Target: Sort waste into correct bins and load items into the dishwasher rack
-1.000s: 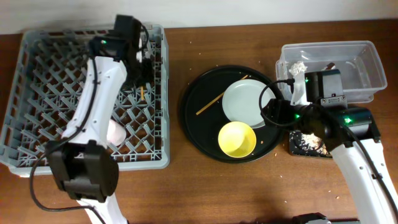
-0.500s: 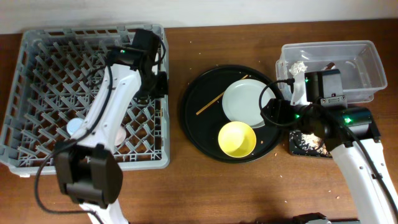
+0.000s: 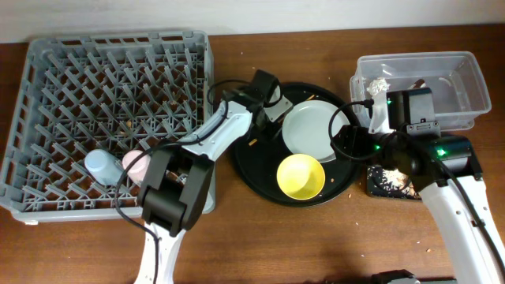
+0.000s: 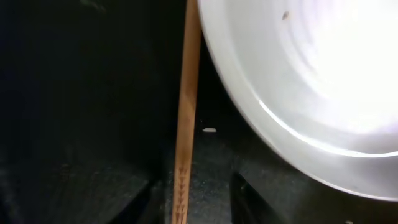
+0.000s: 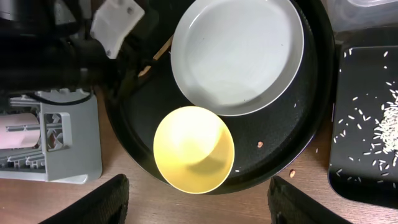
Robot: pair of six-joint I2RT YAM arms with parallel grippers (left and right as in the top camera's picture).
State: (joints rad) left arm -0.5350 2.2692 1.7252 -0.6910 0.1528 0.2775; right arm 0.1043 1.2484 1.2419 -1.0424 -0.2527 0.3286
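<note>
We list one chopstick (image 4: 186, 112): thin, straight, orange-brown wood, with small marks near its lower end. It lies on the round black tray (image 3: 252, 170), just beside the pale plate (image 4: 311, 81). Left gripper (image 4: 194, 202): jaws spread astride it. Right gripper (image 5: 199, 200): jaws spread, empty.

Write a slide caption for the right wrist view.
Yellow bowl and pale plate sit on the round black tray, a chopstick beside the plate, food scraps in the shallow black tray.

On bench (image 3: 237, 237): rack (image 3: 118, 37) left, cups (image 3: 101, 166) in it; plate (image 3: 312, 130), bowl (image 3: 301, 176), chopstick (image 4: 186, 112) on round tray (image 3: 256, 170), centre; tub (image 3: 473, 71) right.
</note>
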